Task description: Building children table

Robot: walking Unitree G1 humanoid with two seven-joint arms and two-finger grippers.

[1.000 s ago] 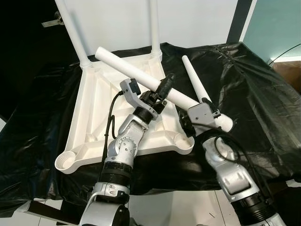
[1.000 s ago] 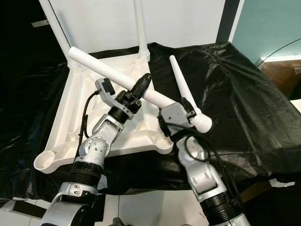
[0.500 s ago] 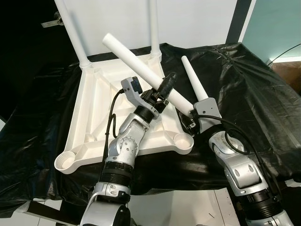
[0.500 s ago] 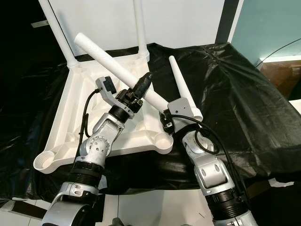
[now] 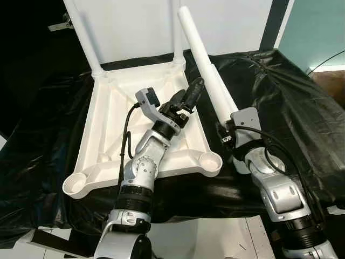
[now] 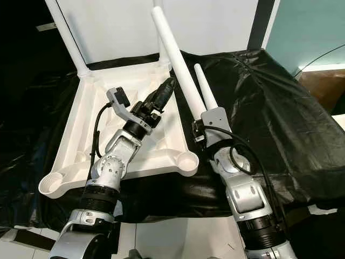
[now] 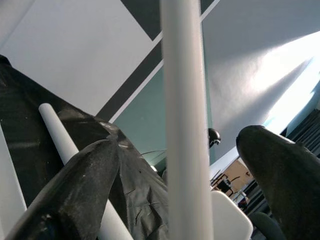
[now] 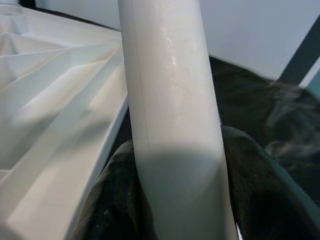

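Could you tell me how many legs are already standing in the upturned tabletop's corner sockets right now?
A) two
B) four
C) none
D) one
A: two white legs stand upright in the far corners of the tabletop, while both near corner sockets are empty; a third leg is in the right gripper.

A crumpled black plastic sheet (image 5: 280,91) covers the counter. Behind it stands a white wall (image 5: 226,24), with a teal panel (image 5: 315,29) beside a dark vertical strip (image 5: 274,22).
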